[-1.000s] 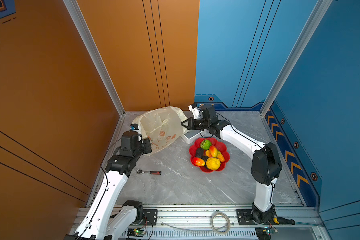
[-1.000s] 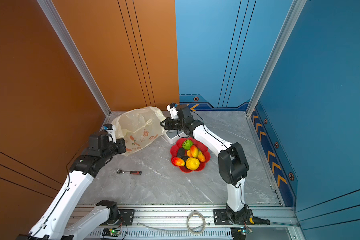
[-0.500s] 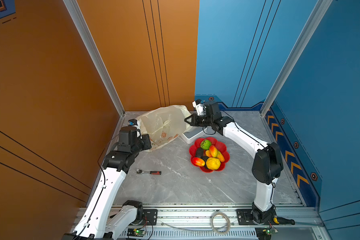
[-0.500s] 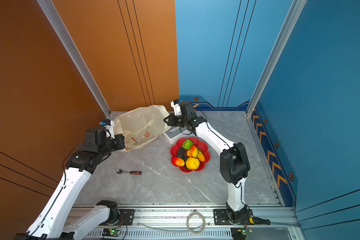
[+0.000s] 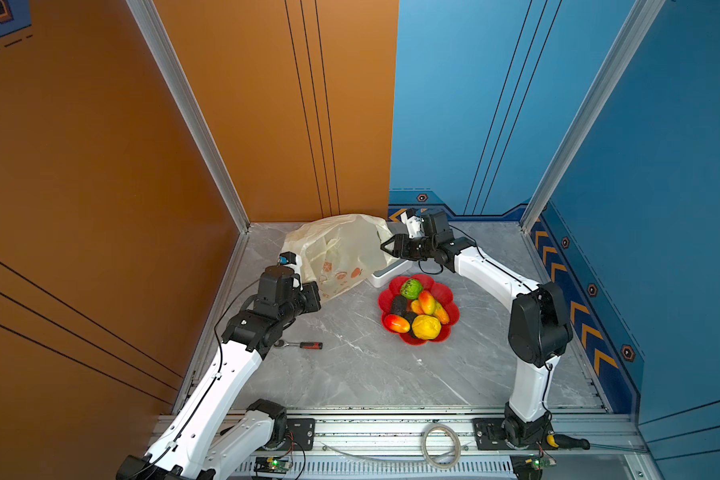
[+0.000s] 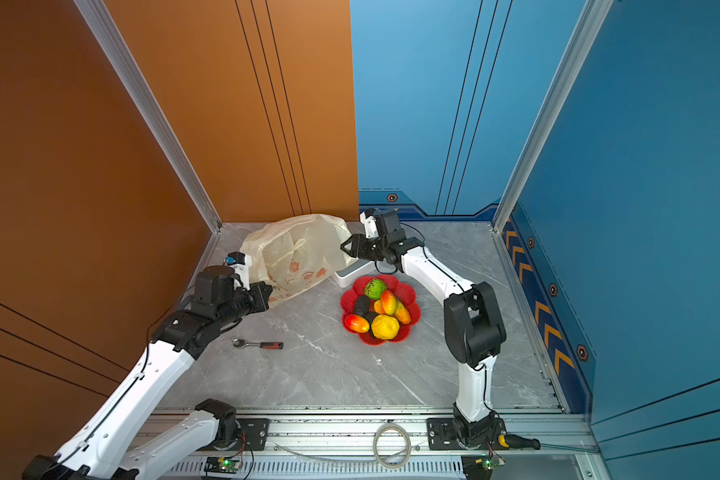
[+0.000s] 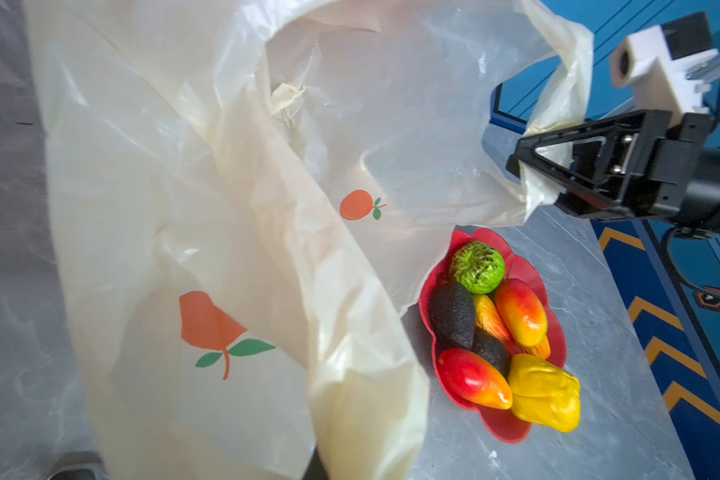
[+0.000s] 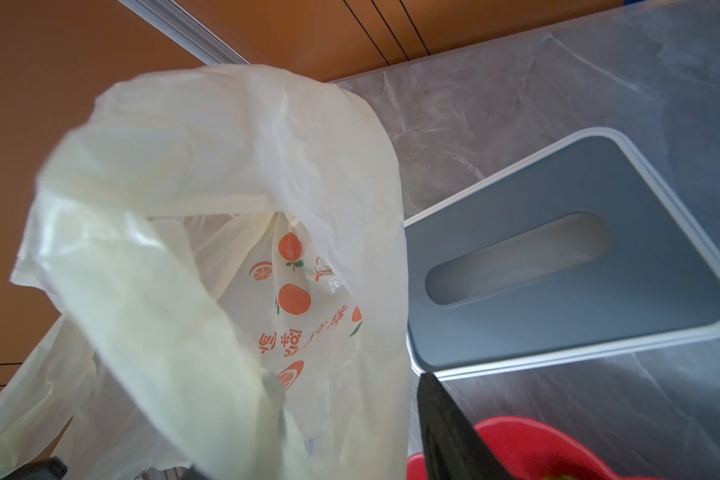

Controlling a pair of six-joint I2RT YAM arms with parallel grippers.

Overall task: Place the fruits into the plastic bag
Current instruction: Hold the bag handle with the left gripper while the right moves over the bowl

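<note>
The plastic bag (image 5: 341,249) (image 6: 300,249), cream-yellow with orange prints, stands puffed up at the back of the table. My left gripper (image 5: 316,297) (image 6: 269,297) is shut on the bag's near edge; in the left wrist view the film (image 7: 225,208) hides its fingers. My right gripper (image 5: 385,246) (image 6: 344,246) (image 7: 528,183) is at the bag's far handle. Its jaws are open, with the handle loop (image 8: 225,208) hanging between them. The fruits (image 5: 418,309) (image 6: 377,309) (image 7: 499,332), green, yellow, red-orange and blackish, lie piled in a red flower-shaped dish (image 5: 443,291) (image 6: 408,293).
A white-grey box with a slot (image 5: 385,274) (image 6: 346,276) (image 8: 558,270) sits under the right gripper, between bag and dish. A ratchet tool with a red handle (image 5: 302,344) (image 6: 258,344) lies near the left arm. Walls close the left, back and right sides.
The right gripper's jaws have gone from shut to open around the bag's handle. The left gripper has stayed shut on the bag and shifted slightly.
</note>
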